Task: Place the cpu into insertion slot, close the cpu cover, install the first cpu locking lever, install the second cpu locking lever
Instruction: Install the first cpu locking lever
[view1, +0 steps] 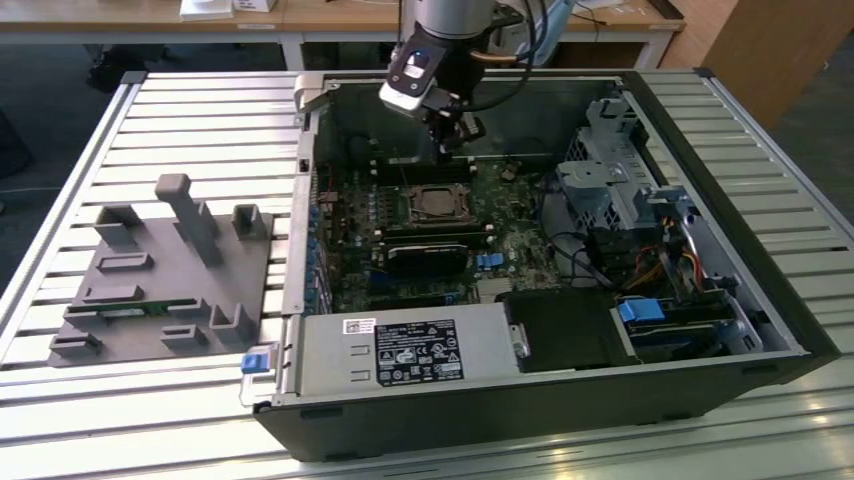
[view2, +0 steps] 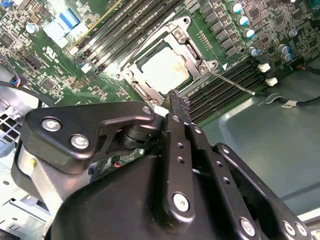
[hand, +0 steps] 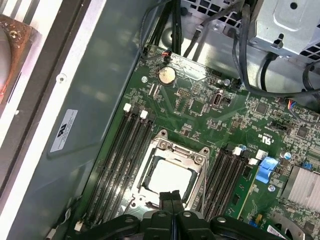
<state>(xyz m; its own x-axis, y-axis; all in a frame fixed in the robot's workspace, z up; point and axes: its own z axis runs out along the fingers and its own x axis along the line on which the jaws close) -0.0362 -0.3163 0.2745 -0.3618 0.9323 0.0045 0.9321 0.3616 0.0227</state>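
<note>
the slatted metal table (view1: 200, 120) carries an open computer case (view1: 534, 425), with a grey fixture tray (view1: 140, 305) beside it on the exterior view's left. the green circuit board (hand: 200, 120) lies flat in the case. the gripper (view1: 451, 150) hangs over the board, close to the socket. in both wrist views its fingers (hand: 165, 200) are pressed together with nothing between them. the insertion slot (view1: 438, 203) sits mid-board between banks of memory slots (hand: 125, 160). the cpu cover (hand: 175, 149) lies down over it. the cpu (view2: 165, 70) rests in the slot, its pale top showing through the cover's window. a thin metal lever (view2: 232, 83) juts from one socket corner out over the memory slots.
</note>
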